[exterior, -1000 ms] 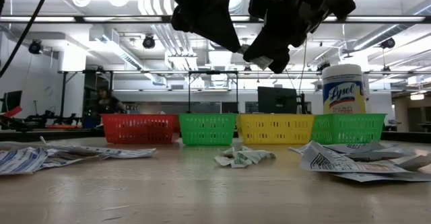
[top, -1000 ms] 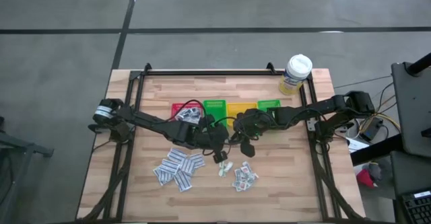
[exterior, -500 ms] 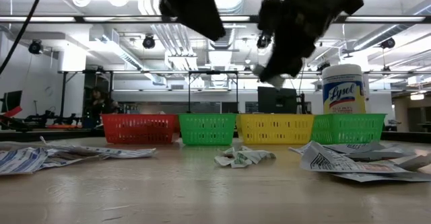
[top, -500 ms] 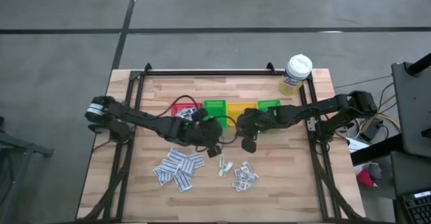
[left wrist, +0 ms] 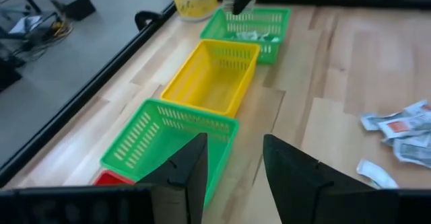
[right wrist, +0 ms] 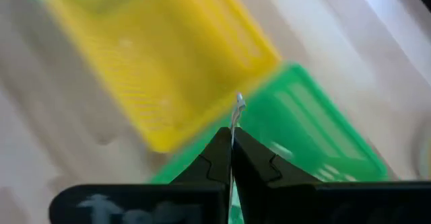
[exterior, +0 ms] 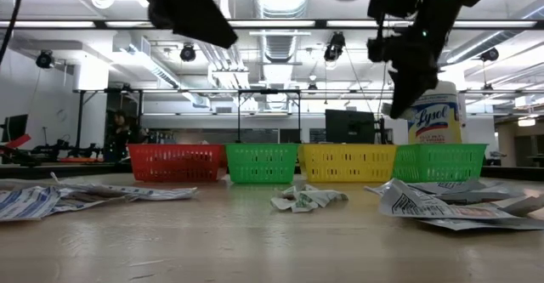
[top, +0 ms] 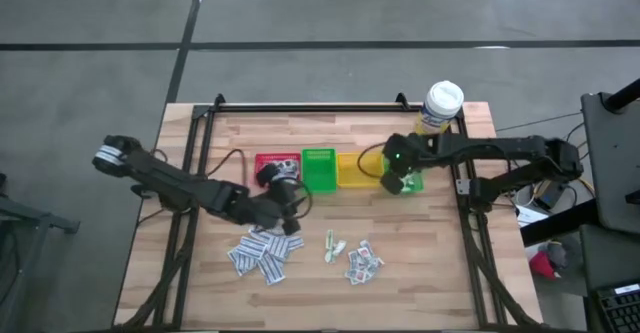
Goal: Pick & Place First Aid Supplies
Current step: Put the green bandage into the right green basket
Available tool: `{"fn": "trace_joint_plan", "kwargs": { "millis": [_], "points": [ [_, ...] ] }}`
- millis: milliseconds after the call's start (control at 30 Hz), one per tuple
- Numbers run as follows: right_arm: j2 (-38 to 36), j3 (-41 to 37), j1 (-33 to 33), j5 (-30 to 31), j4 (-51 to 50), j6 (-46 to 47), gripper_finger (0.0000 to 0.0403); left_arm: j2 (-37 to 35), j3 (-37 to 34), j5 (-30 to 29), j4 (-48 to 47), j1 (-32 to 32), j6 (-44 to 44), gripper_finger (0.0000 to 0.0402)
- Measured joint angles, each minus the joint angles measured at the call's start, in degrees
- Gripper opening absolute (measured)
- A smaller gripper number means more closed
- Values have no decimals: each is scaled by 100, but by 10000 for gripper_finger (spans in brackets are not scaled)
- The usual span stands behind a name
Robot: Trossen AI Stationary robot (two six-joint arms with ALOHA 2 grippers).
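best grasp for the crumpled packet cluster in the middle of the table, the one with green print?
Probably straight from above, hand closing across the raised folds of the crumpled packet cluster. It is bunched and stands a little off the table, so edges are exposed there. It lies apart from the flatter piles on either side.

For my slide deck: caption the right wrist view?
Right gripper shut on a thin white packet, above the green bin beside the yellow bin.
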Motion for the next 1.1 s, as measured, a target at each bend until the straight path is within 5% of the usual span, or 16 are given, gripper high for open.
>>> {"fn": "trace_joint_plan", "kwargs": {
  "millis": [467, 833, 1100],
  "points": [
    [409, -267, -789, -328, -291, 87, 8, -1373, -1823, 146, 1540, -164, 45, 140],
    [976, -295, -787, -498, -184, -309, 11, -1412, -2110, 152, 1650, -200, 34, 140],
    [975, -295, -787, -470, -76, -457, 68, -1414, -2137, 186, 1682, -211, 5, 140]
  ]
}}
